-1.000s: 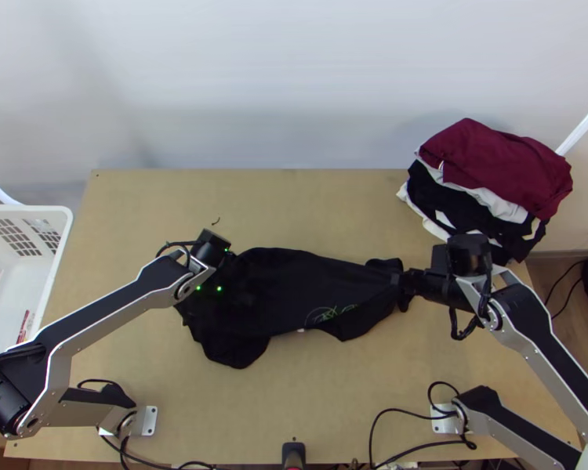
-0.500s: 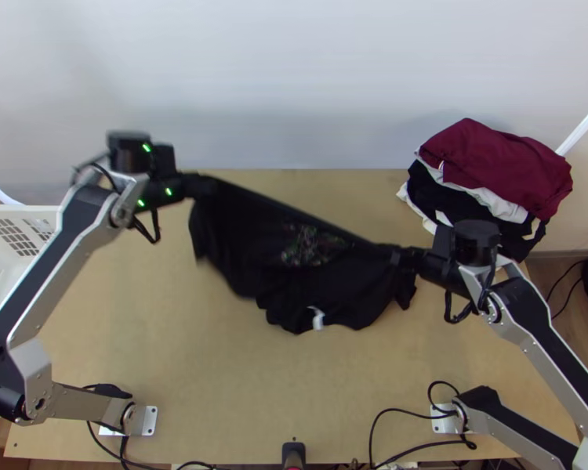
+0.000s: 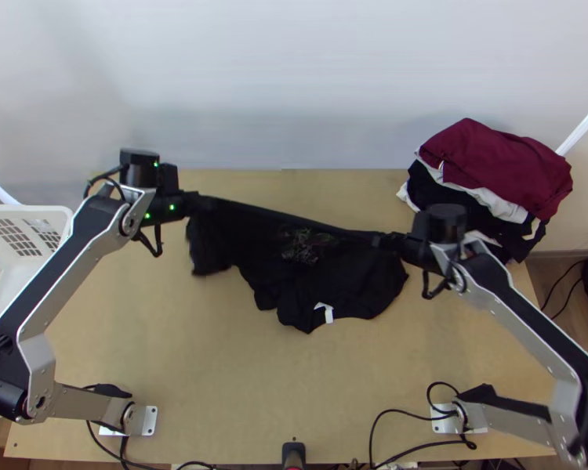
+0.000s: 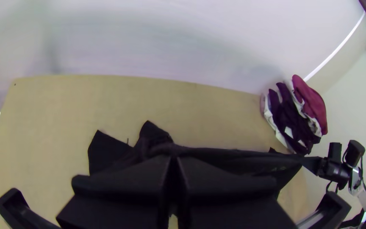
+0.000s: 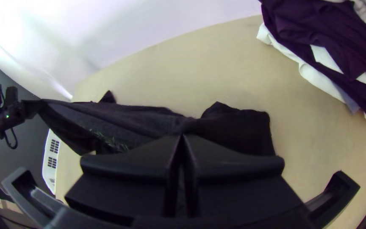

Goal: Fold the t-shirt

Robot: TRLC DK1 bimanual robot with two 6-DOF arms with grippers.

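Note:
A black t-shirt (image 3: 294, 251) hangs between the two grippers in the top view, its upper edge pulled into a taut slanting line and its lower part drooping toward the table, with a white tag near the bottom. My left gripper (image 3: 204, 202) is shut on one end of that edge, at the left; my right gripper (image 3: 384, 240) is shut on the other end. In the left wrist view the left gripper (image 4: 173, 159) pinches bunched black cloth (image 4: 234, 159). The right gripper (image 5: 183, 138) holds the shirt (image 5: 140, 121) between closed fingers in the right wrist view.
A pile of clothes (image 3: 494, 168), maroon on top of black and white, lies at the table's far right corner. A white plastic basket (image 3: 59, 215) stands by the left edge. Bare tabletop (image 3: 278, 392) lies in front of the shirt.
My left gripper has gone up and back to the far left with its end of the shirt, stretching the upper edge; lately it came slightly nearer. The right gripper has shifted a little left and away.

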